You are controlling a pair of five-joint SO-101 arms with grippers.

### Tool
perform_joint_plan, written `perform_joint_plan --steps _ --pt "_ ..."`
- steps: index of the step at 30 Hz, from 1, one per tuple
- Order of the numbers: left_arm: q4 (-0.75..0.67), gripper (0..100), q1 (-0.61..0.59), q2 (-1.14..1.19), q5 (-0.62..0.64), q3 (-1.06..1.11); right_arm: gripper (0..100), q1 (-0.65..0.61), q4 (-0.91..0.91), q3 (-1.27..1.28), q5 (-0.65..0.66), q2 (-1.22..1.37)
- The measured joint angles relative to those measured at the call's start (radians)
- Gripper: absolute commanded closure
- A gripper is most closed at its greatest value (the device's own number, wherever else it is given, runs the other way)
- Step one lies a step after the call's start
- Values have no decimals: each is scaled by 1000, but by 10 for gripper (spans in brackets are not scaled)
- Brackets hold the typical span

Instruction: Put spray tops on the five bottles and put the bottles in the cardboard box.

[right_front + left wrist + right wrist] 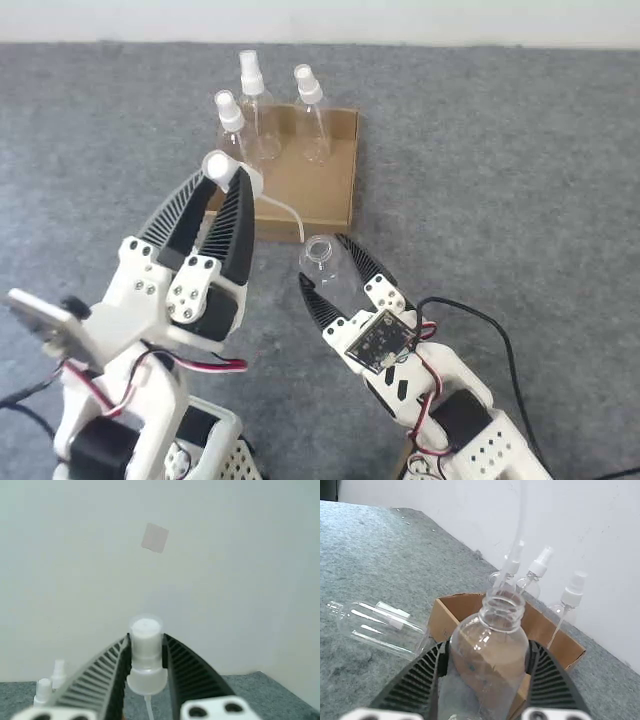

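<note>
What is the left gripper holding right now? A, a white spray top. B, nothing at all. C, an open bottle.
A: the left gripper is shut on a white spray top, while the open bottle sits in the right gripper.

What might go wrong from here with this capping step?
The thin dip tube curves sideways from the spray top in the left gripper, so it may buckle or slip off the mouth of the bottle. The right gripper holds that bottle by its smooth round body; pressing down might tilt it.
</note>
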Motion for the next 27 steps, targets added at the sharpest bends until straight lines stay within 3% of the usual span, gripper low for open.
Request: perform_joint_plan --steps 13,20,27 --pt "0 966 0 0 0 -55 898 0 0 0 0 0" --pt "0 966 150 0 -43 -46 898 0 0 0 0 0" --pt "-48 966 172 0 -61 11 898 3 0 0 0 0"
